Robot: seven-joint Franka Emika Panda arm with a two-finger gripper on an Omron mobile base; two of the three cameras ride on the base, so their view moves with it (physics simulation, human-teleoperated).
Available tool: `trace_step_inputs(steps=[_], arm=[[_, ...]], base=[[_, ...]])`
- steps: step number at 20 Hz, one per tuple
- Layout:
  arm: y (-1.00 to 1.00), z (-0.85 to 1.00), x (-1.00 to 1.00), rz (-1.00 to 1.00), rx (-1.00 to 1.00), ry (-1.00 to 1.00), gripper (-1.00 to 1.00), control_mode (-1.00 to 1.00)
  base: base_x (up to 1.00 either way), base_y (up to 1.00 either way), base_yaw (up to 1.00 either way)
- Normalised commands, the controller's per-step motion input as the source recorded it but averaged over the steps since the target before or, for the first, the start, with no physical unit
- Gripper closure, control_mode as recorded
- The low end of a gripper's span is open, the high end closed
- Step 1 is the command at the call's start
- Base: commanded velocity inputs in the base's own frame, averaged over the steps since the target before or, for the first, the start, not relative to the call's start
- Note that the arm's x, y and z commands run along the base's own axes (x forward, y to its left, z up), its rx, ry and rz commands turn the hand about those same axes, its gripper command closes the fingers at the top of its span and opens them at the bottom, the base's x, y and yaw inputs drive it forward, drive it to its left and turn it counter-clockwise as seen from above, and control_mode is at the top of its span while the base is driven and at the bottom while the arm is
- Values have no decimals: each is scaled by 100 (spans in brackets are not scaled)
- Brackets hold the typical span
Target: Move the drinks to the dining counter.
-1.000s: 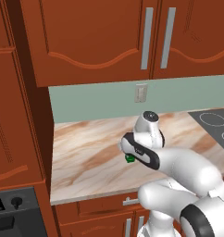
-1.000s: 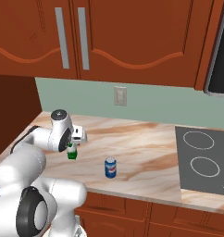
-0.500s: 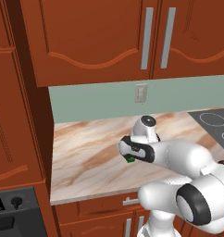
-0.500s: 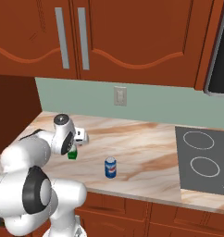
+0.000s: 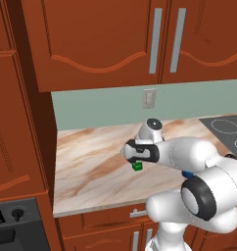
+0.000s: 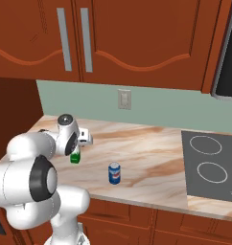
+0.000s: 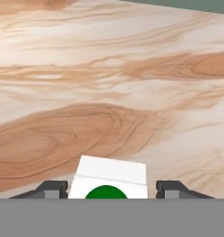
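Note:
The white carton (image 6: 75,155) with a green base stands upright on the marble counter (image 6: 151,153) under the red-brown wall cabinets. My gripper (image 5: 135,158) hangs right over it, pointing down. In the hand view the carton's white top with its green cap (image 7: 109,178) sits between the two fingertips (image 7: 51,187), with a gap on each side: the gripper (image 7: 112,190) is open around it. The blue can (image 6: 114,173) stands to the carton's right, near the counter's front edge. The dining counter with the sink is out of view.
A black cooktop (image 6: 211,165) is set into the counter at the right. A wall outlet (image 6: 123,99) sits on the grey-green backsplash. Tall red-brown cabinets (image 5: 17,122) close off the counter's left end. A dark appliance (image 5: 12,220) stands low at the left.
The arm's links have swung and folded closer over the counter. The hand stays over the carton. The carton has shifted slightly; the can has not moved.

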Motion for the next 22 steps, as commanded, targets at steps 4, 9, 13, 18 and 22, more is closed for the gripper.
trace_step_inputs(steps=[4, 9, 13, 18, 22], arm=[[0, -22, -1, 0, 3, 0, 100, -100], [-10, -13, -12, 0, 5, 0, 100, -100], [-6, -1, -28, 0, 3, -6, 100, -100], [0, 18, -43, 0, 0, -19, 100, -100], [0, 62, -31, 0, 0, -13, 100, -100]], base=[[0, 0, 0], [0, 0, 0], [0, 0, 0], [0, 0, 0], [0, 0, 0]])
